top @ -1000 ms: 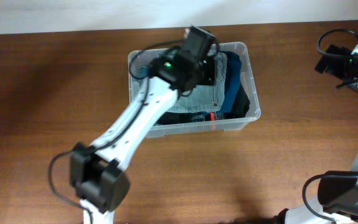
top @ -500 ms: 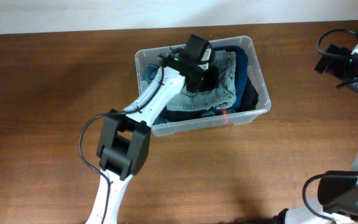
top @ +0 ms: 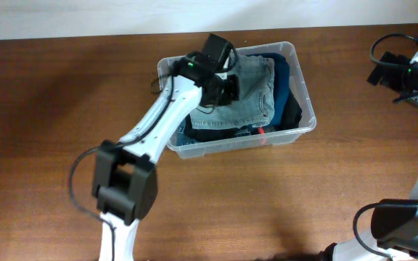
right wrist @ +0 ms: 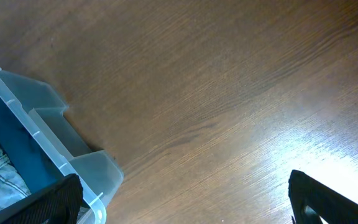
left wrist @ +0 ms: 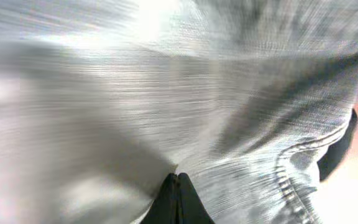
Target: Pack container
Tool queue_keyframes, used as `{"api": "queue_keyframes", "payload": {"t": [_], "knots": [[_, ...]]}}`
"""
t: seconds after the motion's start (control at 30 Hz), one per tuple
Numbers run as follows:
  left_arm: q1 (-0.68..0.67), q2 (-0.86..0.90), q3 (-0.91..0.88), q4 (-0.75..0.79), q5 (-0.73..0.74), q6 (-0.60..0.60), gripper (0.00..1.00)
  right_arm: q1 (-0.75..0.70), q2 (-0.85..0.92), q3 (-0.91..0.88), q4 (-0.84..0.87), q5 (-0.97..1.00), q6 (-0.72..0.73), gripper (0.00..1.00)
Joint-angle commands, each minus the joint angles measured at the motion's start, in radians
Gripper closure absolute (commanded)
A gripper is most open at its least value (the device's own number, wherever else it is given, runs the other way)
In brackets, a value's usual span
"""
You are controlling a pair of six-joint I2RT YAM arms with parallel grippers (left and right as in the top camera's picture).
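The container (top: pixel 305 109) is a clear plastic bin at the table's back middle, filled with folded clothes: light blue jeans (top: pixel 256 94) on top, dark blue and black garments beside them. My left gripper (top: pixel 220 88) is inside the bin, pressed on the jeans. In the left wrist view its fingertips (left wrist: pixel 178 186) are together, and the jeans' denim (left wrist: pixel 241 106) fills the frame. My right gripper (top: pixel 383 72) hangs at the far right, away from the bin. In the right wrist view its fingers (right wrist: pixel 185 199) are wide apart and empty, with the container's corner (right wrist: pixel 55 130) at the left.
The brown wooden table (top: pixel 49 109) surrounds the bin. The right arm's base (top: pixel 398 228) stands at the front right corner. A red item (top: pixel 263 133) shows through the bin's front wall.
The left arm has swung left and its gripper has shifted towards the bin's left over the jeans. The bin slid slightly right one second ago. The right arm has not moved.
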Motion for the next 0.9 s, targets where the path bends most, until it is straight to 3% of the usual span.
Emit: {"api": "queue_keyframes", "payload": {"t": [0.0,0.23,0.6,0.73,0.87], "knots": [[-0.013,-0.128,-0.006,-0.016,-0.262,0.042,0.99,-0.003,0.000,-0.003,0.001,0.012,0.000,0.02],[-0.036,-0.098,-0.007,0.001,-0.301,0.043,0.99,-0.003,0.000,-0.003,0.001,0.012,0.000,0.02],[-0.041,0.118,-0.007,0.028,-0.303,0.080,0.98,-0.003,0.000,-0.003,0.001,0.012,0.000,0.01],[-0.042,0.141,-0.005,0.026,-0.304,0.129,0.85,-0.003,0.000,-0.003,0.001,0.012,0.000,0.02],[-0.039,0.053,0.067,-0.026,-0.325,0.129,0.74,-0.003,0.000,-0.003,0.001,0.012,0.000,0.02]]}}
